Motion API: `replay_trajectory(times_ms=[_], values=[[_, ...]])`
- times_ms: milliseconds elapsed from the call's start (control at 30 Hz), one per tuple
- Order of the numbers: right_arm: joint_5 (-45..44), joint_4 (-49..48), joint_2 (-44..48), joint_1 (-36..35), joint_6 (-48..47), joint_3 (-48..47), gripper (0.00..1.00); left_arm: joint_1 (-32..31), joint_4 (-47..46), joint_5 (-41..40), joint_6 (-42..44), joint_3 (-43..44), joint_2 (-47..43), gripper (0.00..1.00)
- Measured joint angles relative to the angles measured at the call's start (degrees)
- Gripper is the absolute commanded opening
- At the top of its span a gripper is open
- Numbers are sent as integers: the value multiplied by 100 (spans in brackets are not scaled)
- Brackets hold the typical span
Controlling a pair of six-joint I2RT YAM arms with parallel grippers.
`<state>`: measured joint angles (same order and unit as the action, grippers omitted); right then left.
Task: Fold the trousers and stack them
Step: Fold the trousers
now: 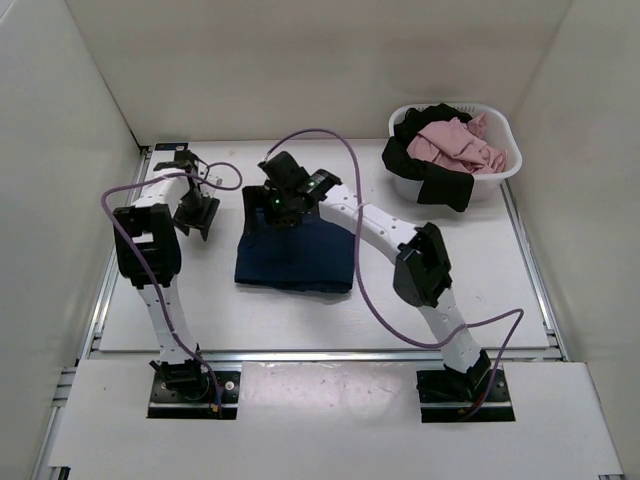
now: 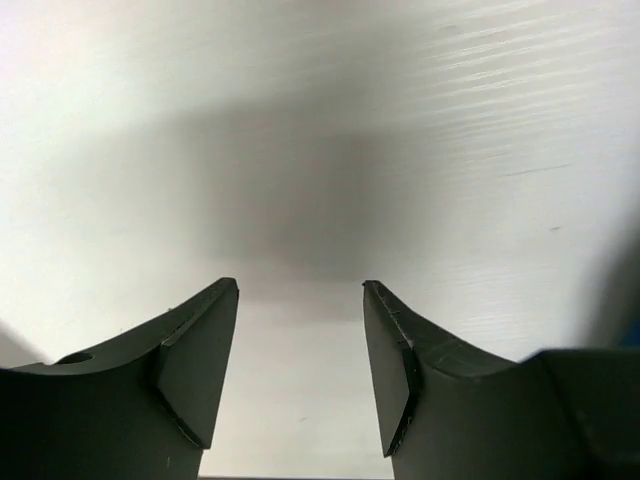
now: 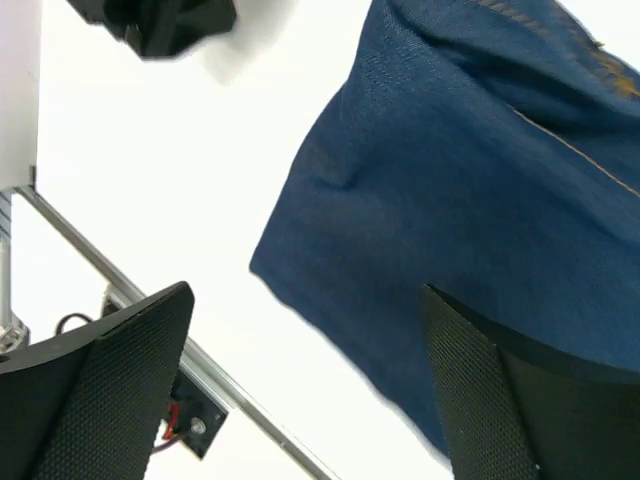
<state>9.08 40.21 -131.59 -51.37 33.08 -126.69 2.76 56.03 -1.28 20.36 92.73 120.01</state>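
Observation:
The trousers (image 1: pixel 295 257) lie folded as a dark navy rectangle in the middle of the white table. In the right wrist view the trousers (image 3: pixel 470 190) show blue denim with tan stitching at the upper right. My right gripper (image 1: pixel 276 203) hovers over their far left corner, open and empty; in its own view the right gripper (image 3: pixel 305 375) has jaws wide apart above the fold's edge. My left gripper (image 1: pixel 196 222) is left of the trousers, apart from them. In its own view the left gripper (image 2: pixel 300 360) is open over bare table.
A white laundry basket (image 1: pixel 505 138) at the back right holds pink and black clothes. White walls enclose the table. A metal rail (image 1: pixel 320 353) runs along the near edge. Purple cables loop over both arms.

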Motion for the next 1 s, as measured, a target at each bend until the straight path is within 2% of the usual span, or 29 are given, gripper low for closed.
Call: replay_trajectory(times_ms=[100,167,200,233,300,333,400,500,667,767,1000], values=[[-234,-11,697,11,-136,501,97,107,55,-146,79,103,-179,65],[-472,-122,1401,37,-188,1106,87,4,92,-83,168,105,-382,65],[-586,-153,1810,63,-175,1495,77,-98,111,4,225,107,-511,65],[-675,-162,2194,111,-160,1862,53,-245,122,136,278,125,-654,65],[-796,-337,2826,278,-94,2673,30,-623,157,415,345,264,-837,65],[-824,-391,3042,374,-24,3077,11,-813,164,540,365,369,-863,65],[-844,-533,3178,553,107,3797,1,-1226,81,820,407,568,-863,63],[-796,-610,2863,671,192,4634,0,-1611,26,1150,398,734,-680,61],[-531,-713,2179,669,282,5355,0,-1556,-133,1021,170,929,208,58],[-437,-798,2159,745,339,5436,0,-1499,-177,774,-37,1008,765,58],[-555,-1003,2159,1040,149,5431,0,-1499,-118,444,-249,1202,815,61]])
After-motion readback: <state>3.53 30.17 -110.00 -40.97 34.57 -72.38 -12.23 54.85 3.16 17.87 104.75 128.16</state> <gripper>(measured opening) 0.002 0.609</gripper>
